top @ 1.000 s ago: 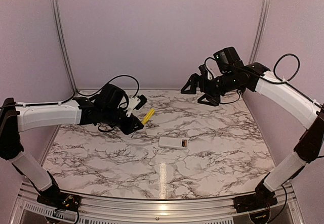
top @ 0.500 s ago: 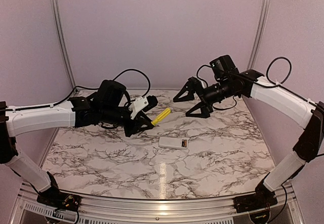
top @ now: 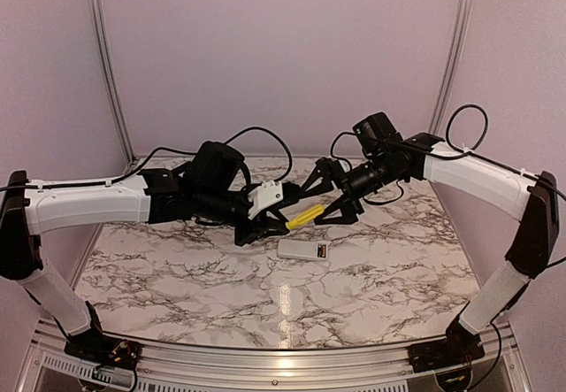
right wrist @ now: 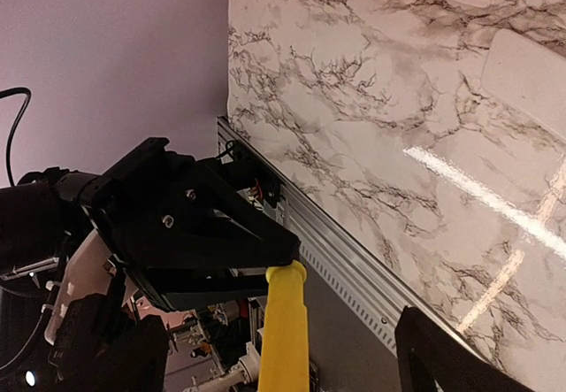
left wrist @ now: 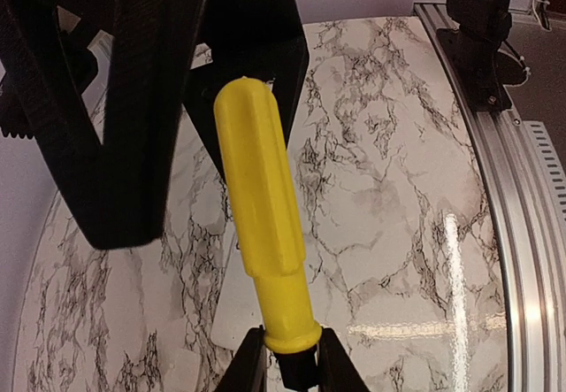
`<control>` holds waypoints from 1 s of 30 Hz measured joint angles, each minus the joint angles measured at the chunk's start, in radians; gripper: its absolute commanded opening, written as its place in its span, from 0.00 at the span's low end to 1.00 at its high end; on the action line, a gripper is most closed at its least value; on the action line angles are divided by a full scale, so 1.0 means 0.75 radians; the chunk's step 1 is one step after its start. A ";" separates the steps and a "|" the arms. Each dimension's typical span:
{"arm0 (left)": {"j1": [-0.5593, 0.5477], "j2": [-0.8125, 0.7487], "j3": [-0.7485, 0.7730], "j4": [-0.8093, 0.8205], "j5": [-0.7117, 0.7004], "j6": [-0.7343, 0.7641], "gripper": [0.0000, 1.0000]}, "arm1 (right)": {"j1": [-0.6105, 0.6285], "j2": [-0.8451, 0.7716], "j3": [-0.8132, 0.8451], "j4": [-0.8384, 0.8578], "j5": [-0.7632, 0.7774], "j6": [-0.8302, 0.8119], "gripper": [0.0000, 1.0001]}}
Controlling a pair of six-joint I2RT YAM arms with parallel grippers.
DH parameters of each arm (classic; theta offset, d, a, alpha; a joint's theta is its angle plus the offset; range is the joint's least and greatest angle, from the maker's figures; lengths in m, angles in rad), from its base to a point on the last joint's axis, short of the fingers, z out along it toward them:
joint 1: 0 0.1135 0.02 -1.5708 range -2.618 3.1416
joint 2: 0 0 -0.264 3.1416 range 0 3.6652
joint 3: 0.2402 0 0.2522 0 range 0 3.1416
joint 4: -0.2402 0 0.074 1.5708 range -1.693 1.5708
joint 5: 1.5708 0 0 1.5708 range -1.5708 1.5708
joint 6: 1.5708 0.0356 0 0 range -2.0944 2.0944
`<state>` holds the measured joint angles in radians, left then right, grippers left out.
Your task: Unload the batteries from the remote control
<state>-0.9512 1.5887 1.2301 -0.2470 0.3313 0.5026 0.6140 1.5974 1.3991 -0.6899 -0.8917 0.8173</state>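
left claw [top: 276, 219] pinching the thin end of a yellow plastic screwdriver [top: 305, 216], above the slim white plastic remote control [top: 299, 249] on the marble bench [top: 177, 259]. right claw [top: 329, 196] spread beside its handle. hand-over step, maybe; next: squeeze gently.

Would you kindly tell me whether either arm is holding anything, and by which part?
The left gripper holds the yellow-handled screwdriver by the flared collar end of its handle; the right gripper is open, holding nothing.
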 measured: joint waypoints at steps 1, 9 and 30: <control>0.000 0.011 0.010 0.000 0.003 0.005 0.00 | 0.007 0.011 0.002 -0.002 -0.001 0.003 0.83; 0.000 0.043 0.042 -0.002 -0.004 0.025 0.00 | 0.024 0.039 0.019 -0.003 0.000 0.018 0.68; 0.000 0.089 0.069 -0.001 -0.040 -0.013 0.00 | 0.042 0.040 0.034 -0.011 0.041 0.031 0.47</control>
<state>-0.9512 1.6554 1.2819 -0.2474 0.3016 0.4931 0.6453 1.6272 1.4242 -0.6979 -0.8612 0.8406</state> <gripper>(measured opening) 0.184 0.484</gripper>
